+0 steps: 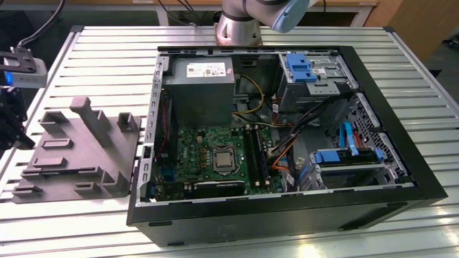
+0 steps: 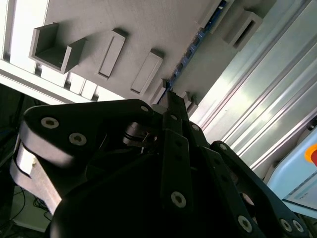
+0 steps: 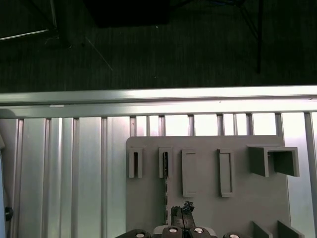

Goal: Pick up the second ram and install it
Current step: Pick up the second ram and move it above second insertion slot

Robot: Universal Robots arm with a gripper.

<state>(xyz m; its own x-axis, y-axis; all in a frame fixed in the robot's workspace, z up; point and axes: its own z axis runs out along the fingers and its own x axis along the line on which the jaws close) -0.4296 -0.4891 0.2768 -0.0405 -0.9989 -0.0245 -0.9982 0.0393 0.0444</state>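
The second ram (image 3: 166, 186) is a slim, long stick seen edge-on, a thin dark line with bluish glints (image 2: 193, 47) in both wrist views. It stands on its long edge in a narrow groove of the gray holder (image 3: 208, 213), one end in a small raised slot block, toward the holder's side edge, on the slatted counter (image 3: 89, 173).
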